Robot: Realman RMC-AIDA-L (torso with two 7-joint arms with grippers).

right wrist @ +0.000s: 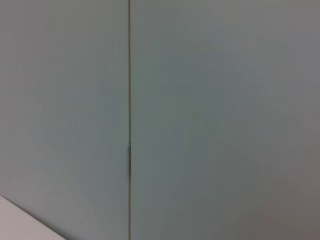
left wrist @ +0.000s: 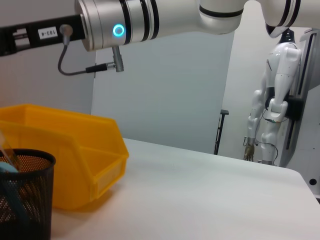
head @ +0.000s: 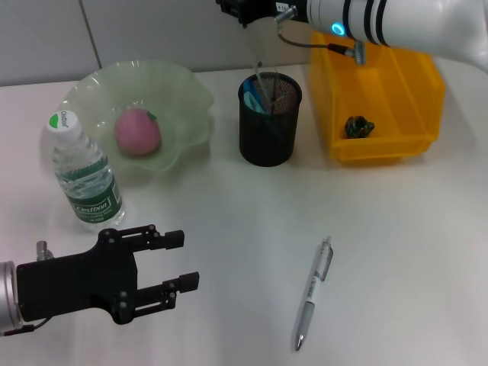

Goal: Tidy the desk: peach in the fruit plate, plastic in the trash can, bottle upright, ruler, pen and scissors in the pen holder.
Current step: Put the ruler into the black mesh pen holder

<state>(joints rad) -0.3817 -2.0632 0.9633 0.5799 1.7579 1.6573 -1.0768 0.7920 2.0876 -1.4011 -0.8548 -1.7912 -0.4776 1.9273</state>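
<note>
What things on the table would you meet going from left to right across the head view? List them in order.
Water bottle → peach in the green fruit plate → black mesh pen holder → pen → yellow bin.

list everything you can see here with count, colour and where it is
peach: 1, pink, in the fruit plate
fruit plate: 1, pale green, back left of the table
bottle: 1, clear with green label, upright in front of the plate
pen holder: 1, black mesh, back centre, items already inside
trash can: 1, yellow, back right
plastic: 1, dark green, in the trash can
pen: 1, silver, lying on the table, front right
left pincer: 1, black, open, front left
right pincer: 1, black, above the pen holder
</note>
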